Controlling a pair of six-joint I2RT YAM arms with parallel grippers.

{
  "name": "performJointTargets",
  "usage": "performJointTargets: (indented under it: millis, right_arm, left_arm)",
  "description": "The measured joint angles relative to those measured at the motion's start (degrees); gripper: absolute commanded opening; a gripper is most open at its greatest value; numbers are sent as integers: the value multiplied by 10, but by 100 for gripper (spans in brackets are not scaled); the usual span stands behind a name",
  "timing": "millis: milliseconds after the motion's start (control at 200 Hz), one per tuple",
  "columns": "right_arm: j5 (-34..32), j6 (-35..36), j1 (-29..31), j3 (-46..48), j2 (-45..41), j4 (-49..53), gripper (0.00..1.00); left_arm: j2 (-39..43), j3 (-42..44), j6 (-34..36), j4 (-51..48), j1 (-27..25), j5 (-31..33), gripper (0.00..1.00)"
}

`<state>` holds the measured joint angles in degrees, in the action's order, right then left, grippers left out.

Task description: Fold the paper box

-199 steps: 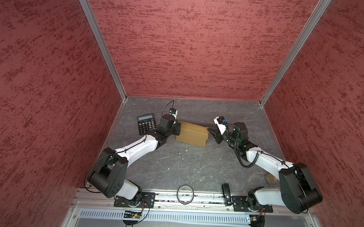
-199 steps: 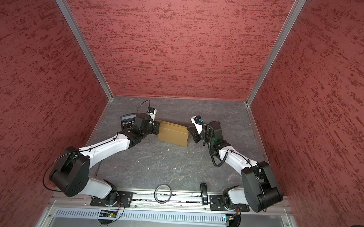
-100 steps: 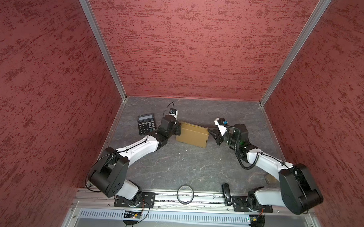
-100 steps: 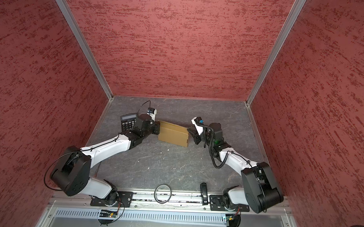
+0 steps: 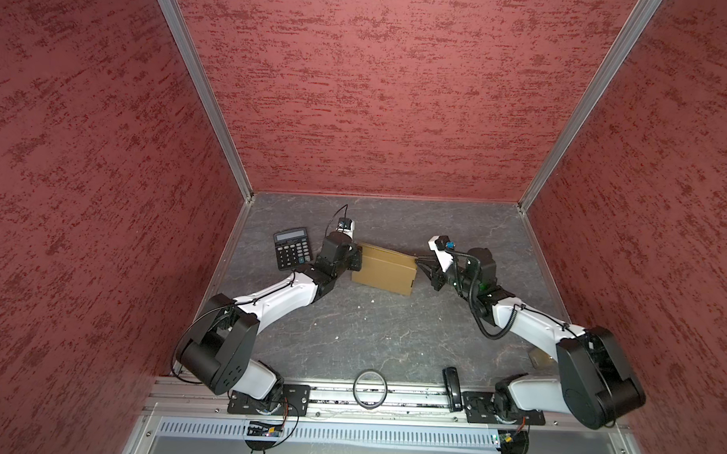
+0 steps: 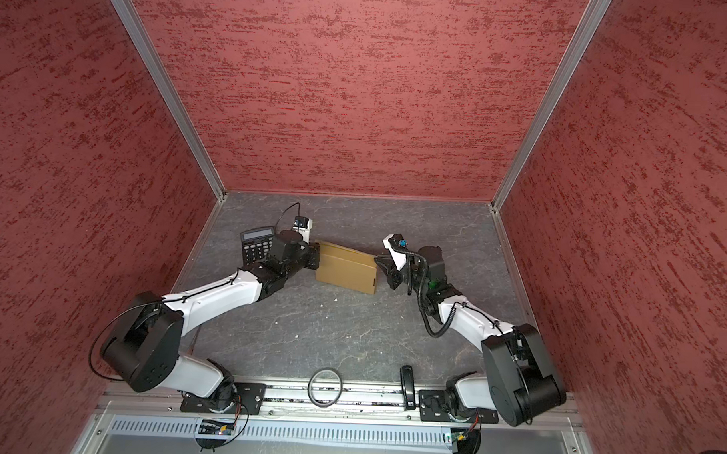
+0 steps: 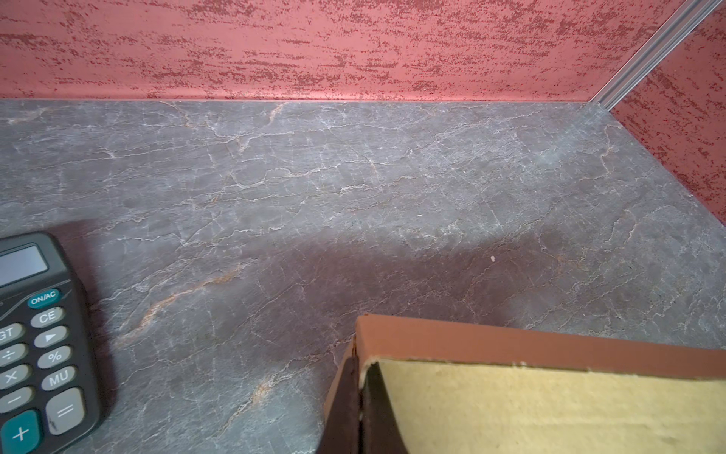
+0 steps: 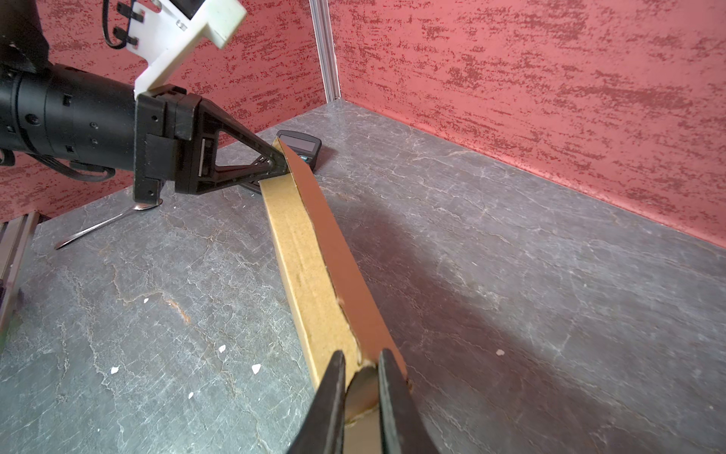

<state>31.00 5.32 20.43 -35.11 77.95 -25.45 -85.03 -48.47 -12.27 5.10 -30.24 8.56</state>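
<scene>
The paper box [image 5: 384, 268] [image 6: 346, 267] is a tan cardboard piece held just above the grey tabletop between both arms. My left gripper [image 5: 356, 257] [image 6: 316, 257] is shut on its left corner. In the left wrist view the dark fingers [image 7: 345, 397] sit pressed together on the thin box [image 7: 550, 405] wall. My right gripper [image 5: 419, 263] [image 6: 378, 264] is shut on the opposite end. In the right wrist view the right gripper [image 8: 359, 361] pinches a cardboard flap of the box [image 8: 314, 251], and the left gripper [image 8: 281, 161] bites the far corner.
A black calculator [image 5: 292, 247] [image 6: 256, 245] [image 7: 35, 342] lies just left of the left gripper, near the left wall. A dark ring [image 5: 370, 388] and a black oblong object [image 5: 451, 385] rest at the front rail. A spoon [image 8: 102, 224] lies under the left arm.
</scene>
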Motion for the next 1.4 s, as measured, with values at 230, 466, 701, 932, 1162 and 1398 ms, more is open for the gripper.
performJointTargets:
  millis: [230, 466, 701, 932, 1162, 1398]
  right_arm:
    - [0, 0, 1, 0, 0, 0, 17]
    - [0, 0, 1, 0, 1, 0, 17]
    - [0, -2, 1, 1, 4, -3, 17]
    - [-1, -7, 2, 3, 4, -2, 27]
    - [-2, -12, 4, 3, -5, 12, 43]
    - [-14, -21, 5, 2, -37, 26, 53]
  left_arm:
    - [3, 13, -9, 20, -1, 3, 0]
    - [3, 22, -13, 37, -2, 5, 0]
    - [3, 28, -15, 49, -2, 6, 0]
    - [4, 31, -19, 55, -2, 6, 0]
    - [4, 32, -21, 56, -2, 7, 0]
    - [7, 37, -21, 60, -2, 7, 0]
